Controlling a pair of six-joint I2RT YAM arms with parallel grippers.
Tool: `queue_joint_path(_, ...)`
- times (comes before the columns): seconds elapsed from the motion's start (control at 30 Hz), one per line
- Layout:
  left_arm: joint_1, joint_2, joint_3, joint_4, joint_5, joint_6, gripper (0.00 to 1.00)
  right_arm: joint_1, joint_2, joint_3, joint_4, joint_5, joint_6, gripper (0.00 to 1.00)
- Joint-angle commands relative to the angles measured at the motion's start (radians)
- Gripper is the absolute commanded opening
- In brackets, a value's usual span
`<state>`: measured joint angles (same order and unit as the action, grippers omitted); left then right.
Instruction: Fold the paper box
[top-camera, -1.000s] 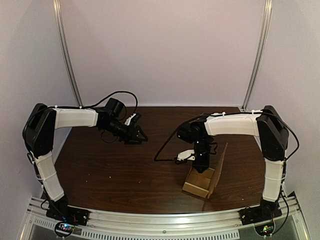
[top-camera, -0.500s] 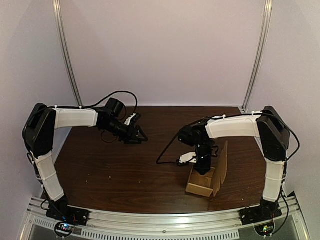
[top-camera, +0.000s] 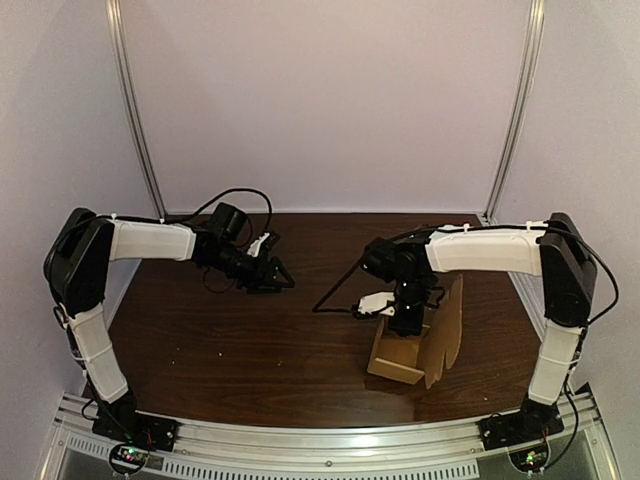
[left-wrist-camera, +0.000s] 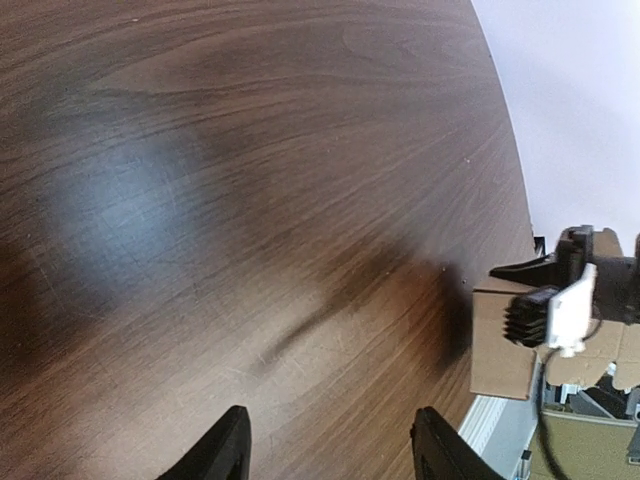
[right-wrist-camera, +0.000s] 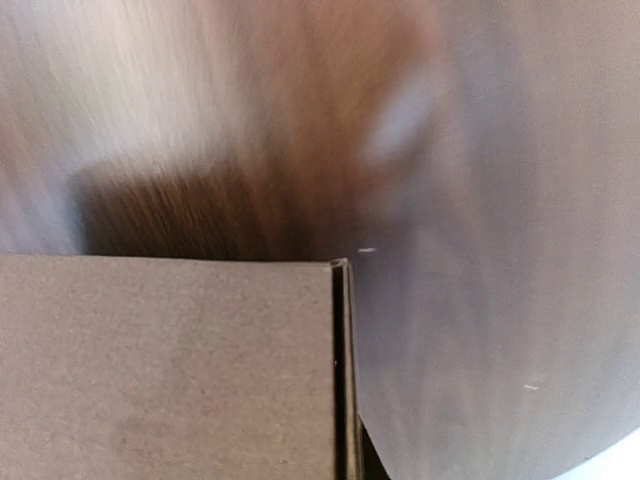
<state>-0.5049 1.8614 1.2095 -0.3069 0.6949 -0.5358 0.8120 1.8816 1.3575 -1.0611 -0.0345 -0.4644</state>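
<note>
Well left of the paper box (top-camera: 398, 358), the left end effector (top-camera: 272, 276) hovered with fingers (left-wrist-camera: 232, 448) spread, holding nothing. The box was held above the worktop (top-camera: 250, 340), its right flap (top-camera: 447, 330) upright. The right end effector (top-camera: 405, 322) stood at its far wall, gripping it.

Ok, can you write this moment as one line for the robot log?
left gripper: open, empty, over table | right gripper: at paper box wall, holding box up | flap: upright
</note>
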Motion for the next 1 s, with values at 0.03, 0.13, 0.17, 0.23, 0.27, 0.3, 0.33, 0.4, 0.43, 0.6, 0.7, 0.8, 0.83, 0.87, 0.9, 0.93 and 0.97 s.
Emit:
queue_joint_path(0.03,-0.063,-0.007,-0.082,0.226,-0.088,-0.121,0.57,0.003,-0.112,0.187,-0.013,-0.001,0.003,0.04)
queue_joint_path(0.13,-0.124,0.023,-0.122,0.419,-0.115,-0.221,0.57,0.003,-0.106,0.249,0.001,-0.007,0.003,0.05)
queue_joint_path(0.17,-0.143,0.028,-0.135,0.482,-0.129,-0.252,0.57,0.003,-0.101,0.263,0.017,-0.009,0.005,0.05)
queue_joint_path(0.23,-0.174,0.031,-0.169,0.615,-0.167,-0.322,0.58,0.003,-0.089,0.285,0.046,-0.016,0.008,0.05)
queue_joint_path(0.27,-0.186,0.034,-0.187,0.678,-0.179,-0.361,0.58,0.004,-0.082,0.295,0.063,-0.019,0.011,0.06)
queue_joint_path(0.3,-0.197,0.042,-0.193,0.729,-0.189,-0.394,0.58,0.003,-0.073,0.306,0.074,-0.016,0.015,0.06)
queue_joint_path(0.33,-0.206,0.050,-0.195,0.770,-0.194,-0.425,0.58,0.003,-0.063,0.317,0.085,-0.020,0.018,0.06)
queue_joint_path(0.4,-0.226,0.070,-0.187,0.818,-0.196,-0.463,0.58,0.004,-0.046,0.342,0.088,-0.031,0.027,0.06)
queue_joint_path(0.43,-0.238,0.085,-0.173,0.821,-0.189,-0.473,0.58,0.006,-0.038,0.351,0.092,-0.037,0.033,0.06)
queue_joint_path(0.6,-0.298,0.131,-0.103,0.822,-0.155,-0.501,0.58,0.018,-0.019,0.361,0.130,-0.032,0.044,0.06)
queue_joint_path(0.7,-0.313,0.139,-0.101,0.886,-0.142,-0.563,0.58,0.026,-0.011,0.353,0.172,0.004,0.043,0.06)
queue_joint_path(0.8,-0.323,0.139,-0.105,0.959,-0.126,-0.613,0.57,0.040,0.000,0.328,0.247,0.110,0.028,0.05)
queue_joint_path(0.83,-0.326,0.139,-0.103,0.965,-0.119,-0.622,0.57,0.045,0.003,0.317,0.275,0.153,0.020,0.05)
queue_joint_path(0.87,-0.329,0.138,-0.099,0.974,-0.112,-0.627,0.57,0.050,0.009,0.306,0.302,0.191,0.015,0.05)
queue_joint_path(0.9,-0.332,0.138,-0.095,0.976,-0.107,-0.631,0.57,0.054,0.015,0.303,0.316,0.219,0.012,0.05)
queue_joint_path(0.93,-0.334,0.138,-0.093,0.977,-0.102,-0.633,0.57,0.056,0.023,0.302,0.328,0.240,0.011,0.05)
queue_joint_path(0.97,-0.336,0.137,-0.091,0.976,-0.100,-0.635,0.57,0.057,0.026,0.300,0.344,0.262,0.016,0.05)
